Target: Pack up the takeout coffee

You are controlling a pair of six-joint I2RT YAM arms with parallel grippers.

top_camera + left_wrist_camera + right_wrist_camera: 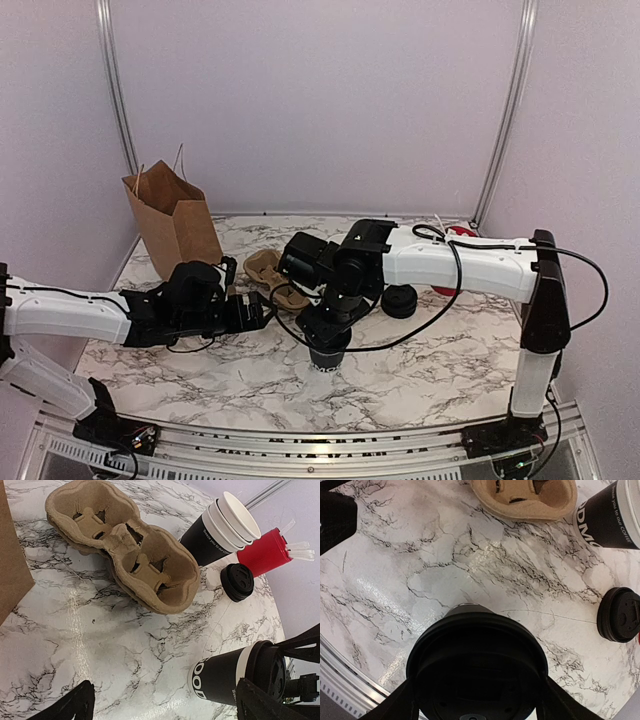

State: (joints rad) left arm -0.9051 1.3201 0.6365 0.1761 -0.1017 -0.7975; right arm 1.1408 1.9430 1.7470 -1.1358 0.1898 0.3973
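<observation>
A lidded black takeout coffee cup (328, 358) stands on the marble table at front centre. My right gripper (331, 333) comes down from above and is shut on its black lid (477, 660), with one finger on each side of the rim. The same cup shows in the left wrist view (235, 677), white lettering on its side. My left gripper (252, 312) is open and empty, low over the table just left of the cup, with its jaws wide apart. A brown pulp cup carrier (125, 555) lies empty behind; it also shows in the top view (275, 275).
A brown paper bag (175, 222) stands open at the back left. A stack of lidless black cups (225, 527), a red cup of white stirrers (265, 554) and loose black lids (237, 581) sit to the carrier's right. The lids also show in the top view (400, 300).
</observation>
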